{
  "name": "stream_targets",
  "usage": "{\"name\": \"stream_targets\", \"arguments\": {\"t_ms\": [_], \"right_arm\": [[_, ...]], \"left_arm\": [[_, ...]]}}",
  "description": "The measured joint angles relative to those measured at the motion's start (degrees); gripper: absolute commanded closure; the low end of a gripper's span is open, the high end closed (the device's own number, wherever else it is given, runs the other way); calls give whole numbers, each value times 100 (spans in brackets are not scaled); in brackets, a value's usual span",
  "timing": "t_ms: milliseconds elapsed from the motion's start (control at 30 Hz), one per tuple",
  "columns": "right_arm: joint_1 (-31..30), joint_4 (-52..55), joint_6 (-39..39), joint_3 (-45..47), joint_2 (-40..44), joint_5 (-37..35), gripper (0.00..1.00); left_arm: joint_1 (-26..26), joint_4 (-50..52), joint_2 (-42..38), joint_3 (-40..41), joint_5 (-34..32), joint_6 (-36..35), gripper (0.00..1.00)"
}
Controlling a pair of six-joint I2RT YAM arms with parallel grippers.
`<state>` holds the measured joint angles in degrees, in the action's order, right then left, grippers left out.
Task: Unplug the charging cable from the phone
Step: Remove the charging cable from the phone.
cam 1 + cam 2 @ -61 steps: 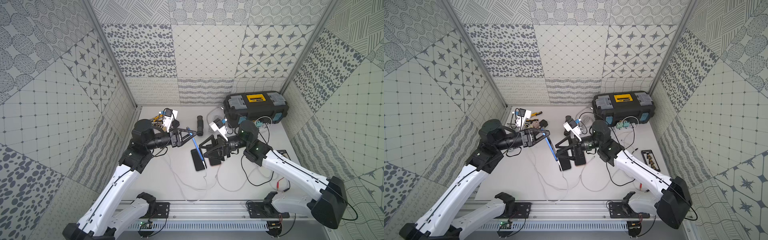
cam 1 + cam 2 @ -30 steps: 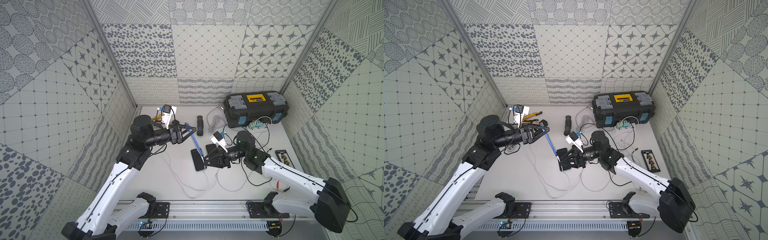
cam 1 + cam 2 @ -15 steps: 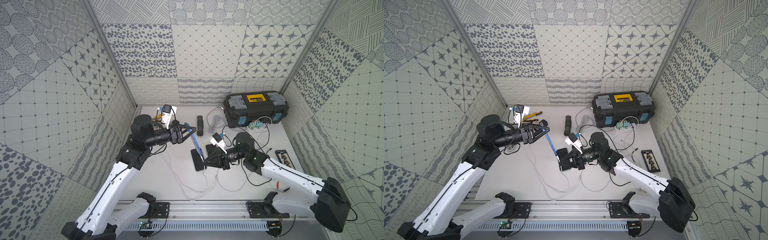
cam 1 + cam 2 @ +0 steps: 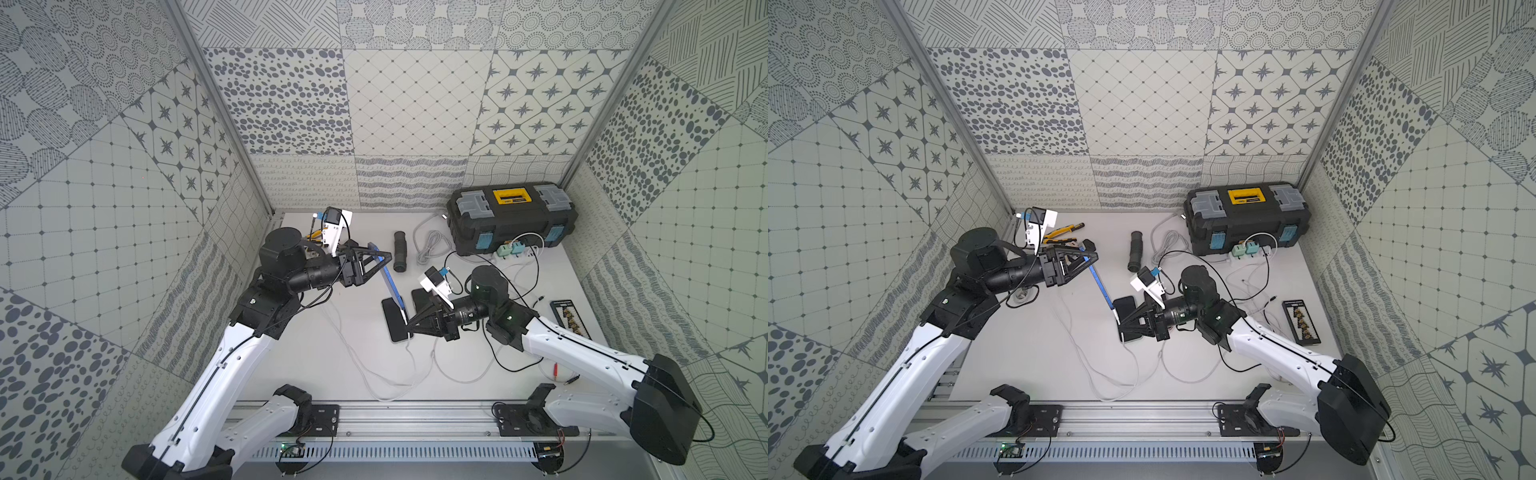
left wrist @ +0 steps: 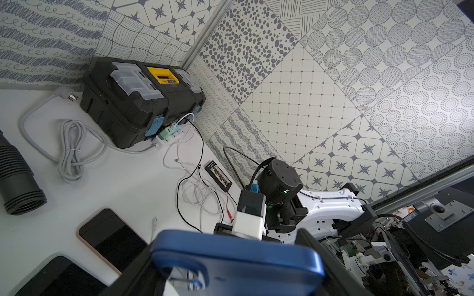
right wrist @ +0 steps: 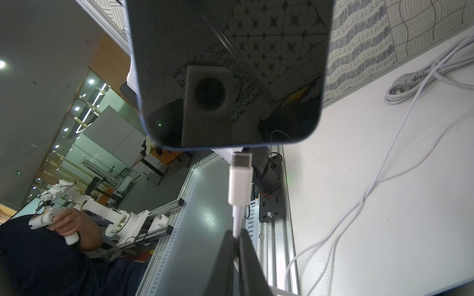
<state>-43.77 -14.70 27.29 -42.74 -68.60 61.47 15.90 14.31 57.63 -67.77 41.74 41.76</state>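
- Charging cable (image 6: 240, 184): my right gripper (image 6: 235, 234) is clamped on the white cord just behind the plug, its fingers pressed together around it
- In the right wrist view the plug's metal tip shows bare, just under the lower edge of the blue phone (image 6: 228, 64); I cannot tell whether it touches the port
- My left gripper (image 4: 380, 255) is clamped on the upper end of the blue phone (image 4: 387, 274), one finger on each side edge, holding it tilted above the bench (image 4: 332, 353)
- In both top views the blue phone hangs between my two arms, its lower end pointing down toward my right gripper (image 4: 1121, 324)
- Under that lower end a dark phone (image 4: 395, 328) lies flat on the bench, with a pink-rimmed phone (image 5: 112, 238) just beside it
- Past my right gripper the cord drops to the bench and lies in loose loops toward the front rail
- A black toolbox (image 4: 513, 216) sits in the far right corner, a power strip (image 4: 513, 251) just in front of it
- A black ribbed hose (image 4: 401, 251) lies near the back of the bench, beside a bundled grey cord (image 4: 430, 245)
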Motion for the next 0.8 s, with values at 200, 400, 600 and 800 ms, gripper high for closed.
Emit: {"name": "stream_targets", "arguments": {"t_ms": [200, 400, 600, 800], "right_arm": [[0, 195, -125, 116, 0, -37, 100], [2, 649, -247, 122, -2, -483, 100], [0, 1250, -326, 118, -35, -1001, 97], [-22, 1650, -354, 151, -61, -1397, 94]], "left_arm": [[-39, 44, 2, -39, 0, -2, 100], [-46, 105, -11, -39, 0, -15, 100], [-48, 170, -66, -39, 0, -42, 100], [-48, 175, -131, -39, -7, -116, 100]]}}
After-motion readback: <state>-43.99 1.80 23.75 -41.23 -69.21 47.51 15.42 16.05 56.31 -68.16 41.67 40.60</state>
